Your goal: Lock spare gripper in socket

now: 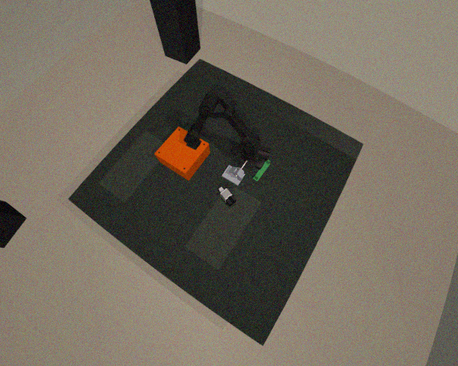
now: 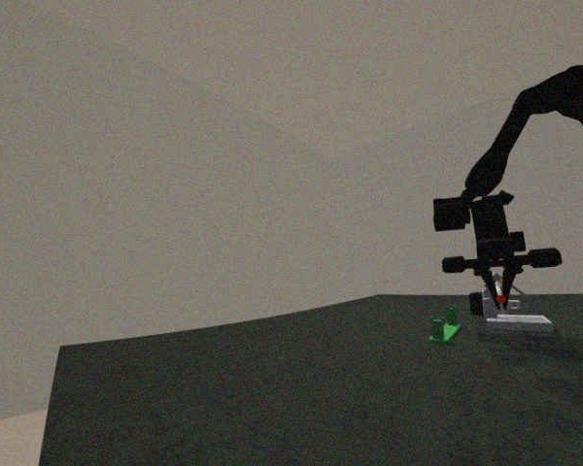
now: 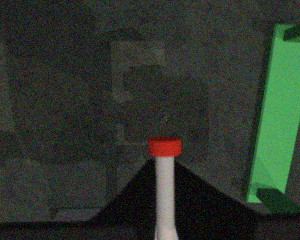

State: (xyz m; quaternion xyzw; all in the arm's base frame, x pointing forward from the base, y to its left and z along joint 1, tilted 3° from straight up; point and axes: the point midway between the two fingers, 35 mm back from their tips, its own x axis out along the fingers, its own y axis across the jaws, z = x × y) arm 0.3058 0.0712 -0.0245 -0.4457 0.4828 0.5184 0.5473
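The lock pin [image 1: 243, 164] [image 3: 165, 200] is a white rod with a red end cap. It slants out of the pale grey mount [image 1: 227, 175] [image 2: 525, 323], its inner end still at the socket. My gripper [image 2: 502, 304] [image 3: 160, 166] is shut on the pin's shaft just behind the red cap, above the mount's base. In the top view the arm hides most of the fingers. The spare gripper [image 1: 226, 194] is a white piece with a black end, lying beside the mount. How far the pin sits inside the socket is hidden.
A green holder [image 1: 262, 170] [image 2: 448, 332] [image 3: 282, 115] with two upright ends lies near the mount, on the side away from the orange base block [image 1: 182, 151]. The dark arm reaches over from the orange block. Two black posts [image 1: 178, 31] [image 1: 2, 222] stand beyond the dark table top.
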